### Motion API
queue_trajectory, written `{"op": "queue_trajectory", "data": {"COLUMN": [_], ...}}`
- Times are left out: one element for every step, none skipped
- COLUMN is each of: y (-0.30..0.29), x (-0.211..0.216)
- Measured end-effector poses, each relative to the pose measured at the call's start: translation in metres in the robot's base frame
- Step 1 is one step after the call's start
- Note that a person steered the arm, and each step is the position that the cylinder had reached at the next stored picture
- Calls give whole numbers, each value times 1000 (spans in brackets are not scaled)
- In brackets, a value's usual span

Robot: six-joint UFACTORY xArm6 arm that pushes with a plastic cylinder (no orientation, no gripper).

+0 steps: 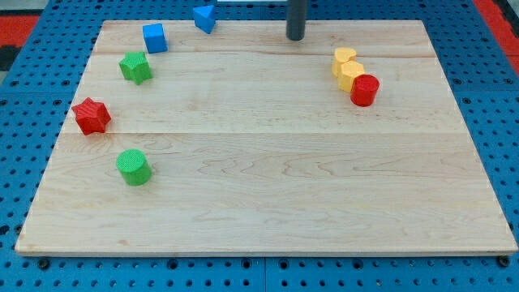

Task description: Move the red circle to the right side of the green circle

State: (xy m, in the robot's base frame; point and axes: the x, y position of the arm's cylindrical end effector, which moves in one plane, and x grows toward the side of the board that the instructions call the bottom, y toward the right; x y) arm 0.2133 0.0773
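The red circle (365, 90) stands at the view's upper right, touching a yellow block (351, 75) on its upper left. The green circle (133, 167) stands at the view's lower left, far from the red circle. My tip (295, 37) is at the view's top, right of centre, up and to the left of the red circle and apart from all blocks.
A yellow heart (345, 57) touches the other yellow block from above. A red star (92, 116), a green star (135, 67), a blue cube (154, 38) and a blue triangle (205, 18) lie at the view's left and top. The wooden board (268, 186) lies on blue pegboard.
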Motion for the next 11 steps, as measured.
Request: {"op": "queue_trajectory", "data": {"y": [52, 95, 134, 118, 96, 64, 34, 40, 57, 23, -4], "x": [-20, -7, 45, 98, 132, 162, 188, 204, 205, 235, 251]}}
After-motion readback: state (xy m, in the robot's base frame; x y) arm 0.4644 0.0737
